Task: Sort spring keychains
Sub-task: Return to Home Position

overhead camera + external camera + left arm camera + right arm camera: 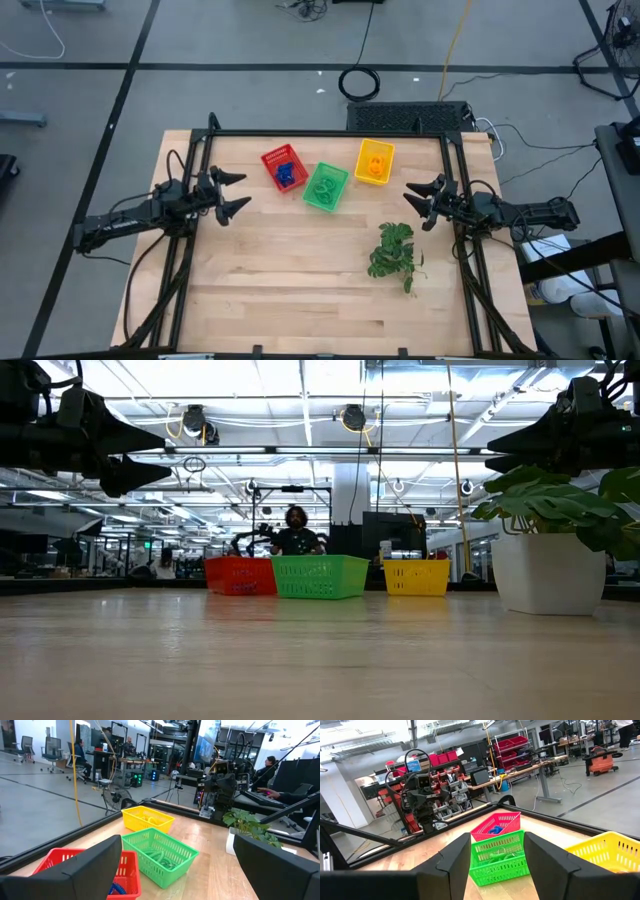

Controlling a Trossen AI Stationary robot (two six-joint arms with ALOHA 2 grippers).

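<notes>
Three mesh baskets stand in a row at the table's far middle: red [284,167], green [326,186], yellow [374,161]. Blue spring keychains [287,176] lie in the red basket, green ones [323,187] in the green basket, orange ones [375,167] in the yellow basket. My left gripper [236,193] is open and empty above the table's left side. My right gripper [418,203] is open and empty above the right side. In the left wrist view the green coils [157,857] and a blue coil [116,890] show inside their baskets.
A leafy plant sprig [394,252] in a white pot [545,573] stands on the table's right half, near my right gripper. A black frame [330,134] runs along the table's edges. A person [296,532] is beyond the far edge.
</notes>
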